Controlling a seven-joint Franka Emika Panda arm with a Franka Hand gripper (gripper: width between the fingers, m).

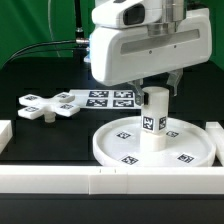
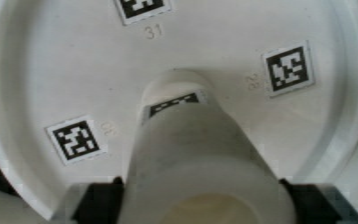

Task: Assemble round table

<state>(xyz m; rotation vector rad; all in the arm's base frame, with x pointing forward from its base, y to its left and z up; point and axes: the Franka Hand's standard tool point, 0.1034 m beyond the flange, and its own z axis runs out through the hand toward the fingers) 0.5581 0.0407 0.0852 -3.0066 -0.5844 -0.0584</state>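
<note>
The large round rimmed disc (image 1: pixel 110 150) lies flat on the black table, tags facing up. The short thick cylinder post (image 1: pixel 153 122) stands upright on the disc's middle. My gripper (image 1: pixel 156 90) comes down from above and is shut on the post's top. In the wrist view the post (image 2: pixel 194 140) runs down to the disc (image 2: pixel 87 70), and my gripper (image 2: pixel 202 205) has its black pads (image 2: pixel 101 200) pressed against both sides of the post. The four-armed cross piece (image 1: pixel 48 106) stands on its short stem on the table on the exterior view's left, apart from the disc.
The marker board (image 1: pixel 110 98) lies flat behind the disc. A long white border block (image 1: pixel 60 180) runs along the front edge, with shorter ones at the exterior view's left (image 1: pixel 4 135) and right (image 1: pixel 215 135). A green curtain hangs behind.
</note>
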